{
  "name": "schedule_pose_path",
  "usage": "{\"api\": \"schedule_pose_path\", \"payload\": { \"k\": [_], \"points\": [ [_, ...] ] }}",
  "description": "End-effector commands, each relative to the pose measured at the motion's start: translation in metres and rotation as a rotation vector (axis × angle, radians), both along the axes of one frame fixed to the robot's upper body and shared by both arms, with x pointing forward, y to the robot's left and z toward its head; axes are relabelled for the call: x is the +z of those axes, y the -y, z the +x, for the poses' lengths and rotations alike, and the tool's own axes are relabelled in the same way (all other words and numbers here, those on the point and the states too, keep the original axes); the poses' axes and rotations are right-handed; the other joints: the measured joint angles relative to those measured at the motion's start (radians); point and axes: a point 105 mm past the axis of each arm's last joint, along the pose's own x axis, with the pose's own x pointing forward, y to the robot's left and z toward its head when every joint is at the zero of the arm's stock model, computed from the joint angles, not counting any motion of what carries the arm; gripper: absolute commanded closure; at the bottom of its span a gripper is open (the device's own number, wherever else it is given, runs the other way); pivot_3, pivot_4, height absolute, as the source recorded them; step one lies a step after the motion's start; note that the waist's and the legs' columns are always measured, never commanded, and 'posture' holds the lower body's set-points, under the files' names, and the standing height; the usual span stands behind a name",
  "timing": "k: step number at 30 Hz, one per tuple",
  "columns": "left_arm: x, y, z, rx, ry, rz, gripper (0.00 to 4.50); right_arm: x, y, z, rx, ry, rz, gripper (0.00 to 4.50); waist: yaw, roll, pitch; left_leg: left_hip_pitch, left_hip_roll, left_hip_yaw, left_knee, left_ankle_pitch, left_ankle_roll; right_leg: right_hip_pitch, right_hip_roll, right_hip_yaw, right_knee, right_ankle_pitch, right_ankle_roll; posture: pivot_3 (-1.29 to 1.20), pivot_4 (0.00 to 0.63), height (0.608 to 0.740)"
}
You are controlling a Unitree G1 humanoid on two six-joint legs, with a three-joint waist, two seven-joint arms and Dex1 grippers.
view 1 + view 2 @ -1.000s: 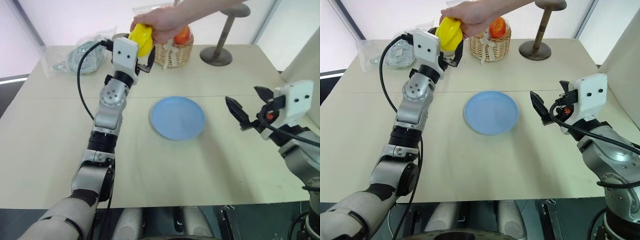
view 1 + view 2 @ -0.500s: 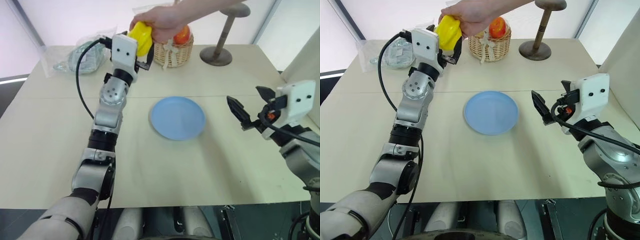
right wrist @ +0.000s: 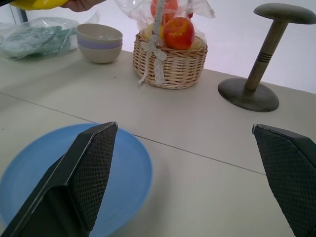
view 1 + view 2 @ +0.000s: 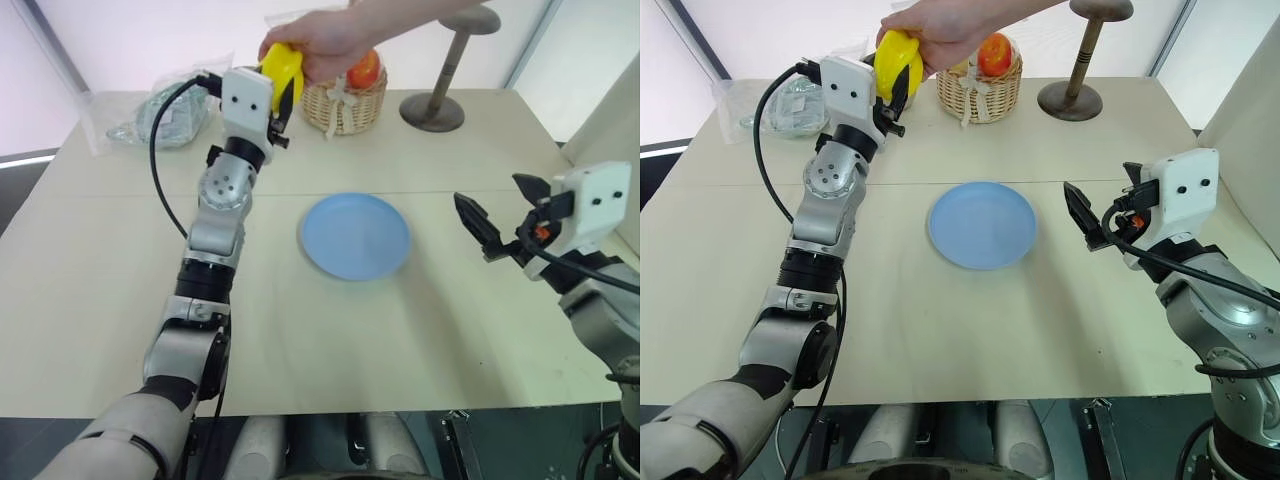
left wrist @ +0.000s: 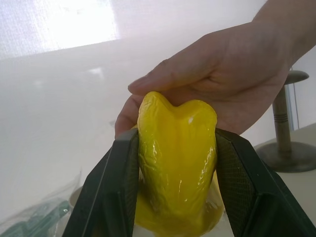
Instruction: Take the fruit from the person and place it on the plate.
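Note:
The yellow ridged fruit [image 5: 177,163] is held up above the table's far side by the person's hand [image 4: 325,40], whose fingers wrap its top and back. My left gripper [image 4: 283,92] is raised to it and shut on the fruit, one black finger pressed on each side. The light blue plate [image 4: 356,235] lies flat in the middle of the table, below and to the right of the fruit. Off to the plate's right, my right gripper [image 4: 487,192] hovers open with nothing between its fingers.
A wicker basket [image 4: 347,100] with orange-red fruits stands at the back, just right of the hand. A wooden stand [image 4: 437,100] is further right. A clear plastic bag [image 4: 165,115] lies at the back left, with beige bowls [image 3: 100,43] beside the basket.
My left gripper's fingers have closed from wide open onto the fruit in the person's hand. Neither arm has shifted, and the hand stays on the fruit.

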Motion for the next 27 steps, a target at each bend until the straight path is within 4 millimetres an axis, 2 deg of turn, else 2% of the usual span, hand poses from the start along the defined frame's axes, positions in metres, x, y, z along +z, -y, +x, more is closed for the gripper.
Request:
{"api": "schedule_pose_path", "payload": {
  "k": [1,7,10,13,15,19,22,27],
  "points": [
    [0.023,-0.002,-0.008,-0.001,0.082,-0.021,2.33,0.012,-0.002,-0.007,0.002,0.058,-0.018,0.0,0.0,0.0,0.0,0.0,0.0,0.0,0.0,0.0,0.0,0.0,0.0,0.0,0.0,0.0,0.0,0.0,0.15,0.74],
    [0.025,-0.003,-0.009,-0.003,0.088,-0.034,2.33,0.012,-0.001,-0.006,0.001,0.058,-0.019,0.0,0.0,0.0,0.0,0.0,0.0,0.0,0.0,0.0,0.0,0.0,0.0,0.0,0.0,0.0,0.0,0.0,0.15,0.74],
    [0.028,0.0,-0.013,-0.069,0.084,-0.08,2.33,0.013,-0.001,-0.006,0.0,0.059,-0.022,0.0,0.0,0.0,0.0,0.0,0.0,0.0,0.0,0.0,0.0,0.0,0.0,0.0,0.0,0.0,0.0,0.0,0.15,0.74],
    [0.024,0.008,-0.018,-0.215,0.015,-0.073,2.33,0.013,-0.001,-0.006,0.0,0.059,-0.022,0.0,0.0,0.0,0.0,0.0,0.0,0.0,0.0,0.0,0.0,0.0,0.0,0.0,0.0,0.0,0.0,0.0,0.15,0.74],
    [0.013,0.011,-0.021,-0.339,-0.087,-0.039,2.33,0.013,-0.001,-0.006,-0.001,0.057,-0.026,0.0,-0.002,0.0,0.0,0.0,0.0,0.0,0.0,0.0,0.0,0.0,0.0,0.0,0.0,0.0,0.0,0.0,0.15,0.74],
    [-0.004,0.006,-0.03,-0.539,-0.238,0.051,2.33,0.011,-0.001,-0.005,0.003,0.051,-0.026,0.0,-0.009,0.0,0.0,0.001,0.0,0.0,0.0,0.0,0.0,0.0,0.001,0.0,0.001,0.0,0.0,0.0,0.15,0.74],
    [-0.011,-0.004,-0.032,-0.683,-0.345,0.184,2.33,0.007,-0.016,-0.011,0.116,0.007,-0.029,0.0,-0.009,0.001,0.0,0.001,0.0,0.0,0.0,0.0,0.0,0.0,0.001,0.0,0.002,0.0,0.0,0.0,0.15,0.74],
    [-0.031,0.005,-0.051,-0.911,-0.459,0.361,2.33,-0.008,-0.039,-0.025,0.308,-0.121,-0.052,0.0,-0.005,0.0,0.0,0.001,0.0,0.0,0.0,0.0,0.0,0.0,0.001,0.0,0.001,0.0,-0.001,0.0,0.15,0.74]
  ]
}}
